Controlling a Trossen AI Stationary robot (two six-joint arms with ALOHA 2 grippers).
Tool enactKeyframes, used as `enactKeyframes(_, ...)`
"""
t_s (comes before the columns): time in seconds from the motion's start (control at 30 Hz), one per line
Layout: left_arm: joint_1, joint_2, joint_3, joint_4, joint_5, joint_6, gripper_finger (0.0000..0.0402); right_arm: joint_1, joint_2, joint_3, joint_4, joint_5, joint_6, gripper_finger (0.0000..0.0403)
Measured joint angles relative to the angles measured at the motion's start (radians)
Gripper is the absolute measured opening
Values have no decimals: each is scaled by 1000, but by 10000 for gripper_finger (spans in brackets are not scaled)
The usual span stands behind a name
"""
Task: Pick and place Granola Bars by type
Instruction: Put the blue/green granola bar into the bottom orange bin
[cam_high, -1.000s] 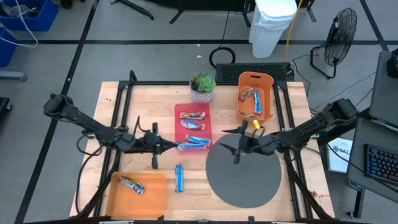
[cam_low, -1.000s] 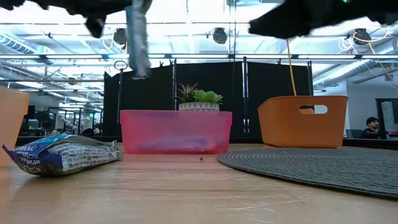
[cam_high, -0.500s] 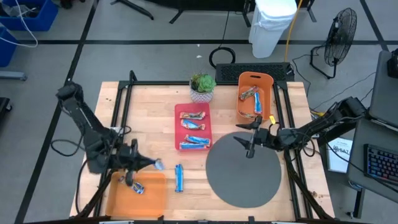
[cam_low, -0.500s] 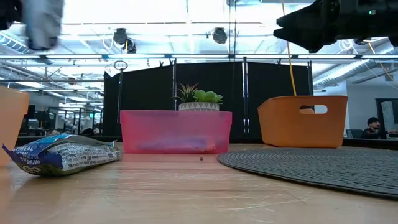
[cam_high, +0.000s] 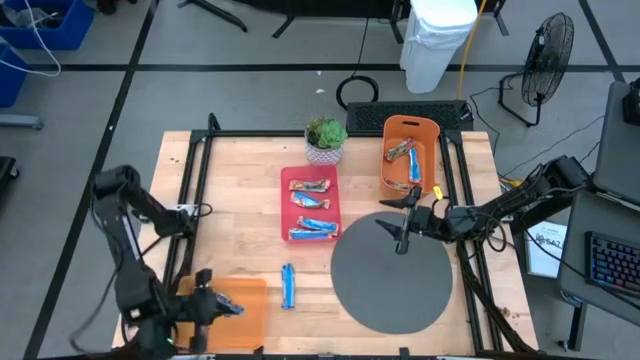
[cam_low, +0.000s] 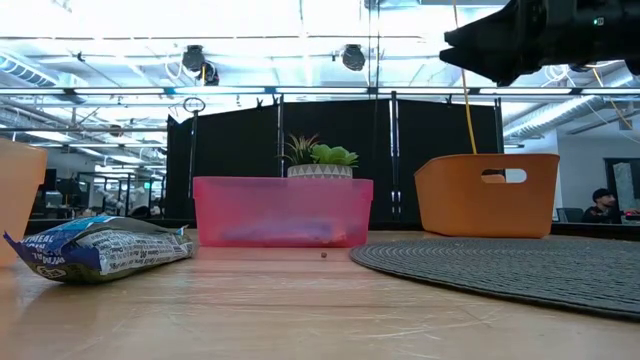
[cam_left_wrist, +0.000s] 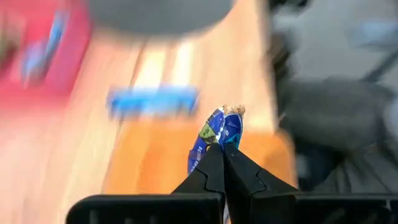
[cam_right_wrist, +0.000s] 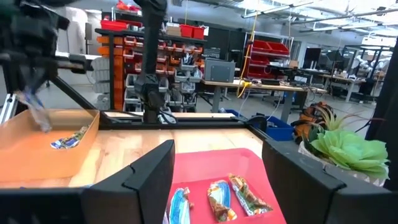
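The left gripper (cam_high: 232, 308) hangs over the flat orange tray (cam_high: 255, 300) at the near left corner of the desk (cam_high: 240, 180), its fingers (cam_left_wrist: 208, 177) pinched tight on a blue-and-white granola bar (cam_left_wrist: 214, 138), so the step in hand looks like the delivery of a blue bar to that tray. The next move, as I judge it, calls for lowering over the tray floor and parting the fingers so the bar drops beside the one already there, which shows only in the right wrist view (cam_right_wrist: 68, 140). The right gripper (cam_high: 397, 224) waits above the far edge of the round grey mat (cam_high: 392, 290), fingers spread wide and holding nothing. Counting from above: the red tray (cam_high: 311, 203) holds four bars, one brown at its far end and three blue nearer; the orange bin (cam_high: 411, 152) holds two or three, hard to separate; one blue bar (cam_high: 288, 287) lies loose on the wood just beside the flat orange tray. A small potted plant (cam_high: 325, 139) stands behind the red tray.
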Motion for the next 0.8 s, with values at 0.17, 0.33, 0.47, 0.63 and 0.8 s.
enactKeyframes(0.17, 41, 139, 86, -280, 309, -369, 0, 0, 0, 0, -17, 0, 20, 232)
enactKeyframes(0.33, 66, 198, 89, -256, 493, -474, 0, 0, 0, 0, -20, 0, 26, 228)
enactKeyframes(0.47, 66, 228, 89, -266, 591, -542, 0, 0, 0, 0, -39, 0, 51, 228)
enactKeyframes(0.63, 67, 236, 81, -270, 631, -591, 10, 0, 0, 0, -53, 0, 53, 228)
enactKeyframes(0.8, 74, 236, 81, -269, 624, -585, 27, 0, 0, 0, -53, 0, 53, 228)
